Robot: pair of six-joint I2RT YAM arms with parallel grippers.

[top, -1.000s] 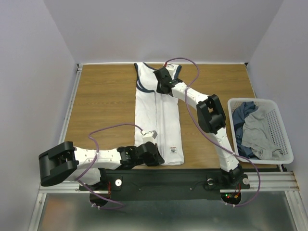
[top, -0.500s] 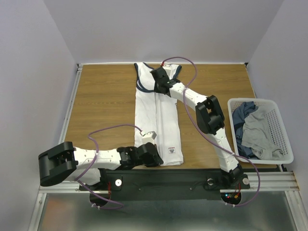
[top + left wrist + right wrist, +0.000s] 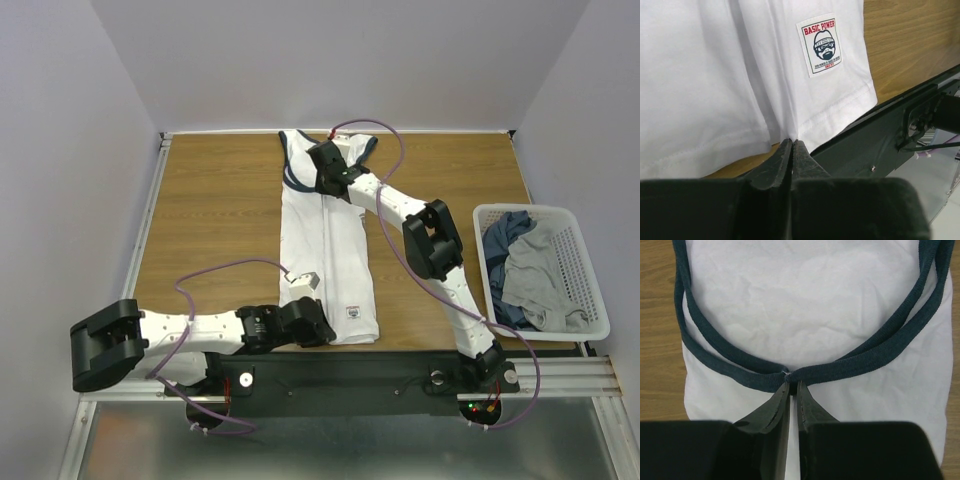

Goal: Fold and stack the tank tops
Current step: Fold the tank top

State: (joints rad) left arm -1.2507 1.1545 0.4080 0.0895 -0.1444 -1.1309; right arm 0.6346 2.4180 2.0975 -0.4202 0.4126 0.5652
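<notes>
On the table [image 3: 210, 220] the white tank top [image 3: 330, 255] lies lengthwise, folded narrow. It's light and limp, so you take it by the edges, not mid-panel. Right gripper [image 3: 793, 386] is clamped on the navy neck trim [image 3: 860, 357]. Left gripper [image 3: 791, 144] has its jaws nearly together at the hem [image 3: 847, 110]; can't tell if it's nipping cloth.

Light: bright, even, from overhead.
Shadows: soft and faint on the desk [image 3: 220, 210].
Focus: near fingers [image 3: 775, 170] dark, slightly blurred.

White tank top [image 3: 330, 250], navy trim, red-black label [image 3: 823, 44]. Brown wood-grain counter [image 3: 220, 210]. White mesh basket [image 3: 592, 295]; grey top [image 3: 535, 275], dark-blue top [image 3: 505, 228] inside.
</notes>
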